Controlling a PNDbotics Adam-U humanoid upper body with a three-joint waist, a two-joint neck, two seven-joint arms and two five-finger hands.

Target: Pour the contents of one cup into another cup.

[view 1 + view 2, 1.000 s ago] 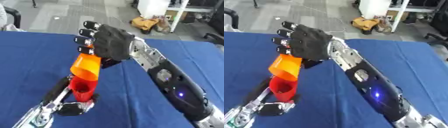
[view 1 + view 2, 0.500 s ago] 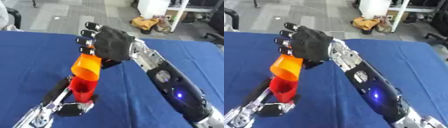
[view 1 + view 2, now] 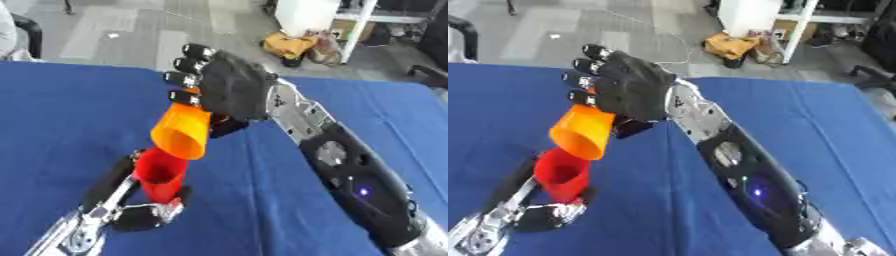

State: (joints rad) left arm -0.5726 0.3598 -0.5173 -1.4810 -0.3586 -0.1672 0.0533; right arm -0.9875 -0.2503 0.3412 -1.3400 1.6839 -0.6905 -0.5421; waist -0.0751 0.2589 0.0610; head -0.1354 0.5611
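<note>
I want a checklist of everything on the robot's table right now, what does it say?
Surface: blue table, bare apart from the cups.
Job's things: orange cup tipped mouth-down over the red cup; contents cannot be seen.
Clutter: nothing seen.
Robot hands: right hand curled round the orange cup; left hand curled round the red cup.
Cables: thin white cable on the floor behind the table.
Surroundings: grey floor, yellow bag, white cabinet behind the table.

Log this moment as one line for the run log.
phase: pouring | right hand: holds orange cup tipped, mouth over red cup | left hand: holds red cup upright | surface: blue table
</note>
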